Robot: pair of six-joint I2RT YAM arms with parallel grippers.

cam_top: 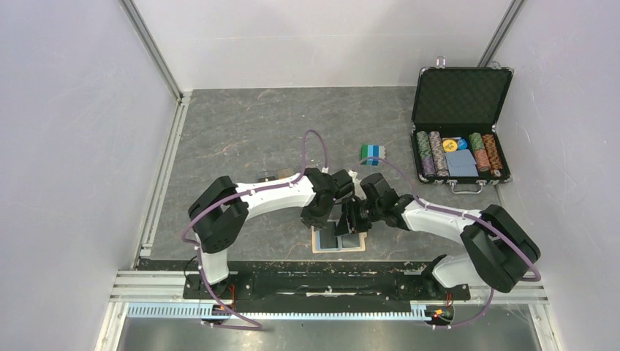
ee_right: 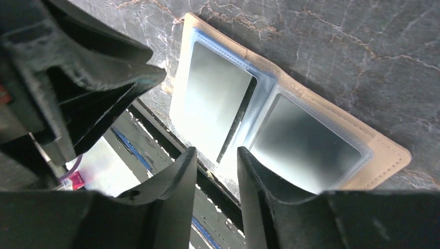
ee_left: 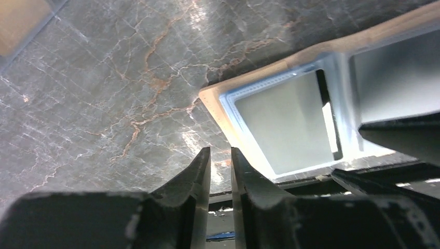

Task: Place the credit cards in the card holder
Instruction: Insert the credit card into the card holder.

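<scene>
The card holder [cam_top: 319, 247] lies open and flat near the table's front edge, tan outside with light-blue lining. It also shows in the right wrist view [ee_right: 386, 150] and the left wrist view [ee_left: 218, 101]. Its two clear pockets show grey, glaring faces; I cannot tell whether cards are inside. An orange-gold card [ee_left: 18, 23] lies on the table apart from it, seen behind the left arm [cam_top: 269, 176]. My left gripper [cam_top: 322, 213] hovers over the holder's left edge, fingers nearly together and empty [ee_left: 220, 155]. My right gripper [cam_top: 349, 221] hovers over the holder, slightly parted and empty [ee_right: 217, 155].
An open black chip case [cam_top: 460, 124] with poker chips stands at the back right. A green-and-blue block stack [cam_top: 371, 153] sits behind the grippers. The black front rail [cam_top: 329, 281] runs just below the holder. Walls close in left and right.
</scene>
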